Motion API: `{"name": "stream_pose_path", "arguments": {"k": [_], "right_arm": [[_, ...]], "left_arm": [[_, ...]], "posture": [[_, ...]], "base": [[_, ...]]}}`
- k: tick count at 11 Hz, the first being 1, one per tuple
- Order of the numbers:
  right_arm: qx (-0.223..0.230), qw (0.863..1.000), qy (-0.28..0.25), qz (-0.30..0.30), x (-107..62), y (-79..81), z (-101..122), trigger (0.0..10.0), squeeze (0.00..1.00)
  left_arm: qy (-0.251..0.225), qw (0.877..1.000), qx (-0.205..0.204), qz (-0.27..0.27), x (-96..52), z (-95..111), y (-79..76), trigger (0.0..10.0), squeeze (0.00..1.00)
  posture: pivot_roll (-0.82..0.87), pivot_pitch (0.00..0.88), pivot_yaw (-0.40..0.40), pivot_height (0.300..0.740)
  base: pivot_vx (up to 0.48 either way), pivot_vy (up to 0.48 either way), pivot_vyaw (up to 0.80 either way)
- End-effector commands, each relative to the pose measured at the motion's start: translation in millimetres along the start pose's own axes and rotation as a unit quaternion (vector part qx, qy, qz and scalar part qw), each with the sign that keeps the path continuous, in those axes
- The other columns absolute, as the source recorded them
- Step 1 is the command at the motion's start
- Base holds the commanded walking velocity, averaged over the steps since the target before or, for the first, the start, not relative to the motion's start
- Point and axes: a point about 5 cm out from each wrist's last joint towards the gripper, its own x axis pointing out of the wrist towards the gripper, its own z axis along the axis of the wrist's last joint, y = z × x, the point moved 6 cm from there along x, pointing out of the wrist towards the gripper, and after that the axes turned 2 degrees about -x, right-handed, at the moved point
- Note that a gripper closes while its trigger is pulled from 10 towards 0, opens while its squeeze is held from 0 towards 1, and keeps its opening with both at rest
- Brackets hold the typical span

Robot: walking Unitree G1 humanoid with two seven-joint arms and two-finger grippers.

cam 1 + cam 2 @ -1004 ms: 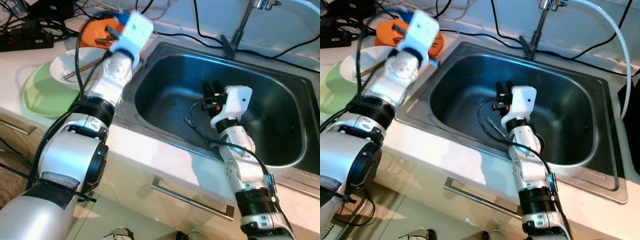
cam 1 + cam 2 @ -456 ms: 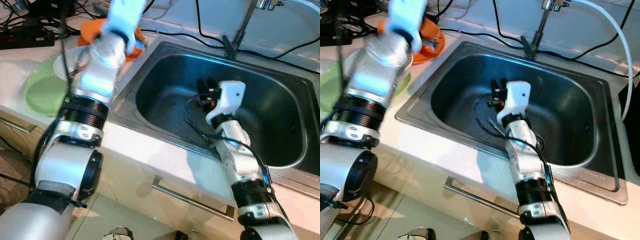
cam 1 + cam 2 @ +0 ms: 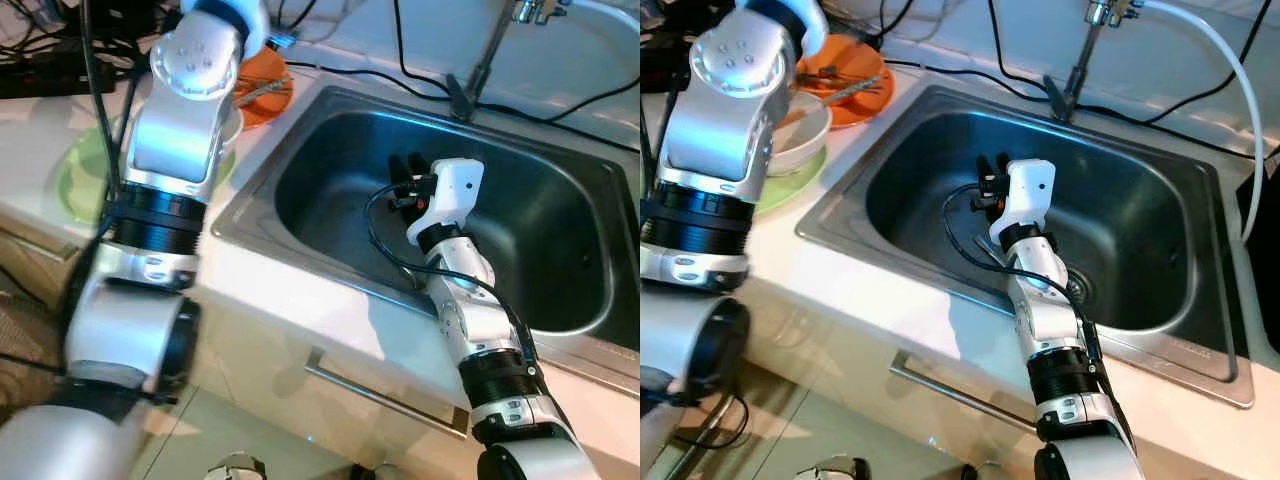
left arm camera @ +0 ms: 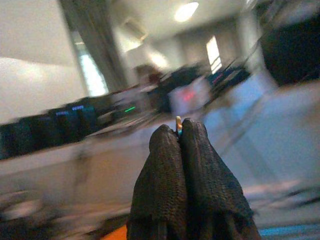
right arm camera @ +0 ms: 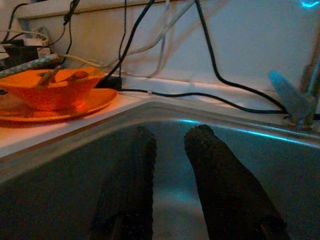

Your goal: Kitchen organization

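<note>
Stainless steel sink [image 3: 1160, 215] holds the right gripper [image 5: 170, 165], fingers slightly apart and empty, near a utensil [image 3: 988, 250] on the basin floor. The left gripper [image 4: 178, 137], fingers pressed together around something small, is raised above the orange dish [image 3: 862, 95] at the counter's back edge. Judged step: loading utensils into the sink; next, the left gripper must carry the small item over to the sink.

kitchen | steel sink [image 3: 1160, 260], tap [image 3: 1080, 50], worktop dishes [image 3: 845, 90], drawer handle [image 3: 950, 385] | probably a home
</note>
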Motion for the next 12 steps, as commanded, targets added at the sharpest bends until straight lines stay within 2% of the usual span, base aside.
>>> {"name": "stream_pose_path", "arguments": {"k": [1,2,3,4,5,6,7,9,11,12], "right_arm": [[0.006,1.0,-0.005,-0.006,1.3,-2.7,1,10.0,0.0],[0.006,1.0,-0.006,-0.008,0.6,-3.9,1,10.0,0.0],[0.004,1.0,-0.005,-0.014,-1.1,-7.7,-1,10.0,0.0],[0.003,1.0,-0.005,-0.017,-1.7,-8.9,-2,10.0,0.0],[-0.002,1.0,0.0,-0.025,-3.8,-14.5,-5,10.0,0.0],[-0.007,1.0,0.002,-0.03,-5.6,-19.3,-6,10.0,0.0],[-0.01,0.999,0.004,-0.033,-7.0,-22.8,-7,10.0,0.0],[-0.025,0.999,0.012,-0.045,-10.2,-32.6,-12,10.0,0.0],[-0.026,0.999,0.01,-0.046,-11.8,-40.3,-9,10.0,0.0],[-0.021,0.999,0.004,-0.032,-11.8,-36.9,-6,10.0,0.82]], "left_arm": [[-0.047,0.997,-0.044,-0.043,-1.3,21,-17.5,10.0,0.0],[-0.062,0.993,-0.073,-0.061,-4.1,25,-26.2,10.0,0.0],[-0.079,0.986,-0.12,-0.082,-7.7,25,-35.8,10.0,0.0],[-0.084,0.981,-0.146,-0.092,-8.7,22,-39.3,10.0,0.0],[-0.06,0.975,-0.194,-0.093,-11.9,-9,-43.3,10.0,0.0],[-0.043,0.972,-0.211,-0.094,-17.0,-29,-46.1,10.0,0.0],[-0.035,0.969,-0.225,-0.098,-20.6,-39,-48.9,10.0,0.0],[0.01,0.956,-0.279,-0.089,-36.5,-87,-52.1,10.0,0.0],[0.029,0.945,-0.315,-0.079,-49.3,-113,-54.7,10.0,0.0],[0.027,0.944,-0.319,-0.078,-50.8,-116,-55.4,10.0,0.0]], "posture": [[0.07,0.034,-0.076,0.74],[0.06,0.033,-0.074,0.74],[0.06,0.036,-0.067,0.74],[0.05,0.035,-0.06,0.74],[0.04,0.034,-0.053,0.74],[0.04,0.035,-0.049,0.74],[0.04,0.036,-0.049,0.74],[0.04,0.028,-0.034,0.74],[0.02,0.018,-0.022,0.74],[0.02,0.017,-0.017,0.74]], "base": [[0.0,0.0,0.0],[0.0,0.0,0.0],[0.0,0.0,0.0],[0.0,0.0,0.0],[0.0,0.0,0.0],[0.0,0.0,0.0],[0.0,0.0,0.0],[0.0,0.0,0.0],[0.0,0.0,0.0],[0.0,0.0,0.0]]}}
